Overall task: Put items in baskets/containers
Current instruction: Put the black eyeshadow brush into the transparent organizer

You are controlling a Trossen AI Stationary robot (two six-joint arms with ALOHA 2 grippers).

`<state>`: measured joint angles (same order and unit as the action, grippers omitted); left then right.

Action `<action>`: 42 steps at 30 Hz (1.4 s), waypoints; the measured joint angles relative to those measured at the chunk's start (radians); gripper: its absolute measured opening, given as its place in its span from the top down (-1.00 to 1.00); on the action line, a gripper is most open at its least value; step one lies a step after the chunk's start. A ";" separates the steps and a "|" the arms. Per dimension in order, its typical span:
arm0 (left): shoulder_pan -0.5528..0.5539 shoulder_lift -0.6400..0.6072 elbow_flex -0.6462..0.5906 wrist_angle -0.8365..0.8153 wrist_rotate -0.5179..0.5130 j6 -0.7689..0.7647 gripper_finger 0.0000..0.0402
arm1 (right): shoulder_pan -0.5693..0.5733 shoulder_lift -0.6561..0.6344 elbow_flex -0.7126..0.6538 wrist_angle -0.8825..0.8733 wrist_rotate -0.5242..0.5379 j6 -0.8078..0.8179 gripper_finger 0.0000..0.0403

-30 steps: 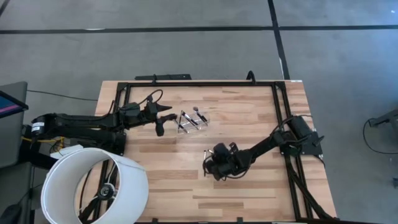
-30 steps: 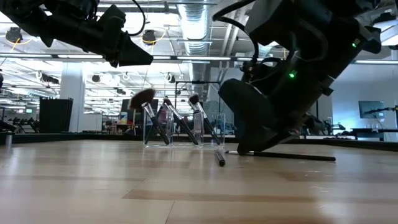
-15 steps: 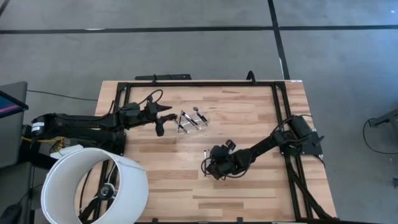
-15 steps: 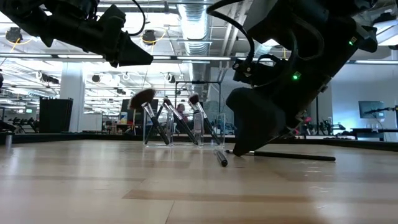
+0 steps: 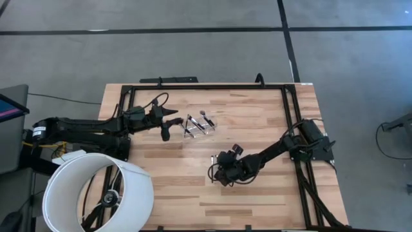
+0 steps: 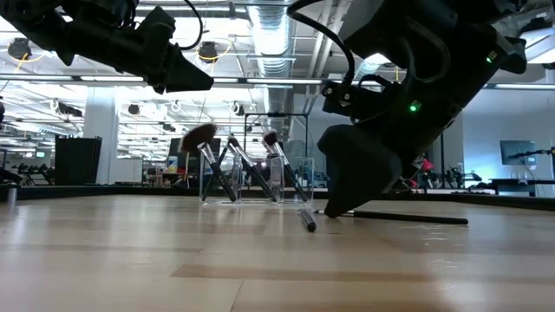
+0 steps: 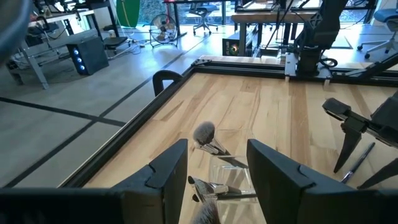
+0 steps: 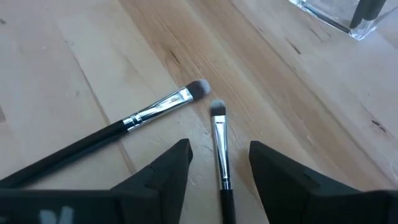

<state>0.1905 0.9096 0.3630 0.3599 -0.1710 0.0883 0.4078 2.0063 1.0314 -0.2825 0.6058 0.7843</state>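
Right tool (image 8: 219, 168) splayed over two loose brushes (image 8: 219, 146)

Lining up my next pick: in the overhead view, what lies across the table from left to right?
White cylinder → left gripper → clear holder with brushes standing in it → loose brush on the wood → right gripper, open low over the table.
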 joint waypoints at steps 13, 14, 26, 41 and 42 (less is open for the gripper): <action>0.000 0.000 0.000 0.003 0.000 -0.019 0.19 | 0.005 -0.171 -0.008 -0.025 0.001 -0.130 0.29; 0.000 0.000 0.000 0.004 0.000 -0.019 0.19 | 0.004 -0.186 -0.008 -0.028 0.006 -0.142 0.30; 0.000 0.000 0.000 0.002 0.000 -0.019 0.19 | 0.025 -0.252 -0.276 0.414 0.024 -0.228 0.32; 0.000 0.000 0.000 0.008 0.000 -0.067 0.19 | -0.003 -0.187 -0.530 0.980 -0.028 -0.326 0.34; 0.000 0.000 0.000 0.008 0.000 -0.067 0.19 | -0.005 -0.158 -0.520 0.980 -0.023 -0.316 0.34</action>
<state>0.1905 0.9100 0.3630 0.3683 -0.1711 0.0208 0.4032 1.8480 0.5117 0.6972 0.5826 0.4682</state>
